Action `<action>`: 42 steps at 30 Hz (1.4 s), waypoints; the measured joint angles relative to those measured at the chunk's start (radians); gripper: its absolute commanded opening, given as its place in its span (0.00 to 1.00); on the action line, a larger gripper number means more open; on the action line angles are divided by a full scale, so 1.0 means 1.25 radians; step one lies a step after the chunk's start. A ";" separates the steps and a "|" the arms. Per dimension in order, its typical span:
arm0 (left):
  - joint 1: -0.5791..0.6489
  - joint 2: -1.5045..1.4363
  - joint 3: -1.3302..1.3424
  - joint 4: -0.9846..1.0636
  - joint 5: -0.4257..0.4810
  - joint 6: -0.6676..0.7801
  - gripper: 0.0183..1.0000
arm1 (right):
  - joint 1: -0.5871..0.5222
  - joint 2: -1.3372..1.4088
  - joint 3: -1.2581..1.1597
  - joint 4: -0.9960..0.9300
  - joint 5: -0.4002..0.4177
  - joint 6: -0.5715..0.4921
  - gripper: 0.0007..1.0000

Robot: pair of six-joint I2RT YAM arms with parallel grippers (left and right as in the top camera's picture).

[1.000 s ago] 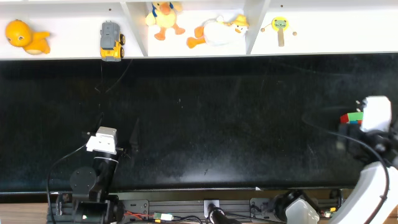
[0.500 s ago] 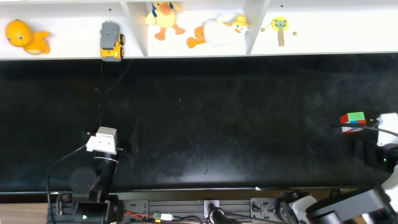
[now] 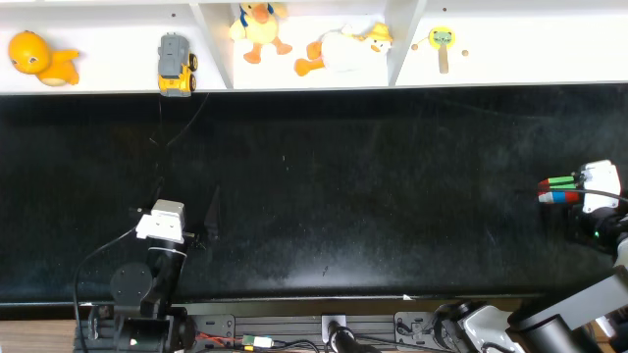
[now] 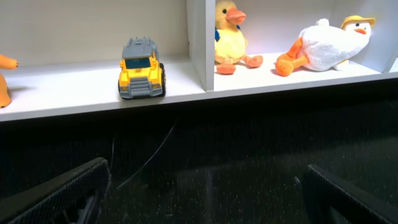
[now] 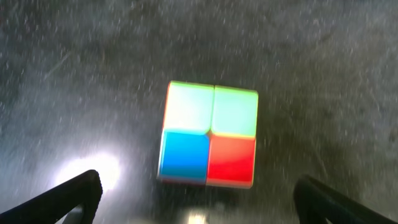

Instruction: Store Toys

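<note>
Right arm's wrist has edged back in from the right edge of the top view vs 0.5 s ago, closing on the toy. L arm hasn't budged.

R tool hangs over the desk, fingers spread wide, nothing btwn them. Below it, mid wrist frame, the 2x2 puzzle cube sits flat on the desk. In the top view it's at far right, mid-height, just left of the wrist. L tool is also wide and holds nothing, lower left in the top view, facing the white shelf along the upper edge.

Step in hand, prob.: grab the cube. To do it well, drop straight down w/ the cube centred and set the pads on opposite side faces, not corners.

Cube has no long axis. Its green/blue/red face points up. Its edges sit nearly square to the finger line w/ a slight twist, so a small wrist roll should do.
</note>
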 measured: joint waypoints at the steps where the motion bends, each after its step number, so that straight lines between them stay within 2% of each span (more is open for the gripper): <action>1: 0.000 0.000 0.000 0.000 0.000 0.000 1.00 | 0.003 0.004 0.000 0.013 -0.004 0.012 1.00; 9: 0.000 0.000 0.000 0.000 0.000 0.000 1.00 | 0.026 0.013 0.000 0.027 -0.011 0.101 1.00; 20: 0.000 0.000 0.000 0.000 0.000 0.000 1.00 | 0.036 0.045 0.000 0.015 0.000 0.128 1.00; 21: 0.000 0.000 0.000 0.000 0.000 0.000 1.00 | 0.036 0.045 0.000 0.016 0.001 0.128 0.98; 28: 0.000 0.000 0.000 0.000 0.000 0.000 1.00 | 0.037 0.045 0.000 0.028 0.009 0.136 0.73; 31: 0.000 0.000 0.000 0.000 0.000 0.000 1.00 | 0.037 0.046 0.000 0.028 0.022 0.137 0.70; 36: 0.000 0.000 0.000 0.000 0.000 0.000 1.00 | 0.037 0.046 0.000 0.029 0.038 0.136 0.57; 42: 0.000 0.000 0.000 0.000 0.000 0.000 1.00 | 0.037 0.046 0.000 0.035 0.042 0.148 0.52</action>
